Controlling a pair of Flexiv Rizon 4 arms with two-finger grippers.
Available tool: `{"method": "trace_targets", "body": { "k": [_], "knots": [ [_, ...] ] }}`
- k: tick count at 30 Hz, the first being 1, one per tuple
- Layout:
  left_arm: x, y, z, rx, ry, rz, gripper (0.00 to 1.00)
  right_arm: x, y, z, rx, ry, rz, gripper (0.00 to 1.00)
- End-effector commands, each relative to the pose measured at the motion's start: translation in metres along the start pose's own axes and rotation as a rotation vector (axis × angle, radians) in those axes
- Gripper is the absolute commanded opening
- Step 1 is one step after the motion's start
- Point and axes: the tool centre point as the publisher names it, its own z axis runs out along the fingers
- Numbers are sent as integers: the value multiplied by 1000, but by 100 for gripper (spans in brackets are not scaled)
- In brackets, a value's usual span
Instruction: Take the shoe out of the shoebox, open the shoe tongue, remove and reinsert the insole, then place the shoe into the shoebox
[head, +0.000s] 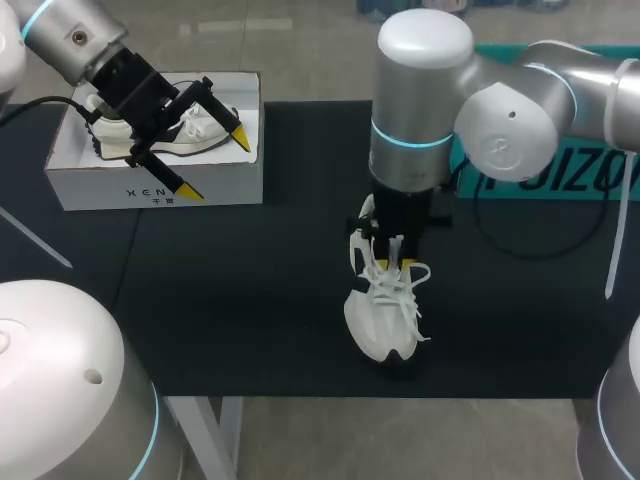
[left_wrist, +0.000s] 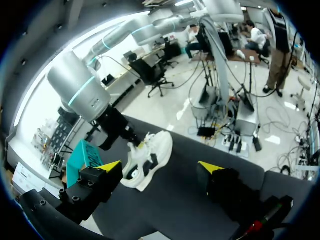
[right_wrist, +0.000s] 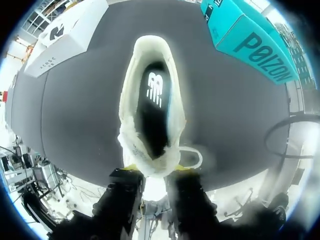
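Right hand (head: 393, 266) pinches the tongue (right_wrist: 148, 157) of the white lace-up sneaker (head: 378, 322), seemingly opening it; next, the spread left hand (head: 215, 162) over the white cardboard shoebox (head: 150, 190) should pull the black insole (right_wrist: 152, 110).

Three views, one shoe (head: 385, 310) in all of them.
Our head camera sits high behind us and looks down over the whole table (head: 250, 310), box (head: 150, 185) included. Our left wrist camera looks from well off, across the table, at the shoe (left_wrist: 147, 160). Our right wrist camera hangs just above the shoe (right_wrist: 152, 110), facing straight into its opening, the box (right_wrist: 65, 37) beyond.
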Motion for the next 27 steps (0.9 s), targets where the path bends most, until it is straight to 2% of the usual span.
{"method": "trace_targets", "body": {
  "k": [1,8,15,20,21,23,25,26,27],
  "knots": [
    [1,0,0,-2,1,0,100,-1,20,26,11,16,3,0],
    [1,0,0,-2,1,0,100,-2,41,47,2,69,14,0],
    [1,0,0,-2,1,0,100,3,46,33,-26,59,-5,0],
    [1,0,0,-2,1,0,100,-1,41,12,-51,25,-9,0],
    [1,0,0,-2,1,0,100,-1,39,6,-58,17,-12,5],
    [1,0,0,-2,1,0,100,-2,37,-5,-75,14,-16,38],
    [1,0,0,-2,1,0,100,-2,35,-15,-91,-11,-29,47],
    [1,0,0,-2,1,0,100,-2,34,-20,-96,-19,-33,64],
    [1,0,0,-2,1,0,100,-3,34,-24,-99,-22,-35,92]
  ]
}}
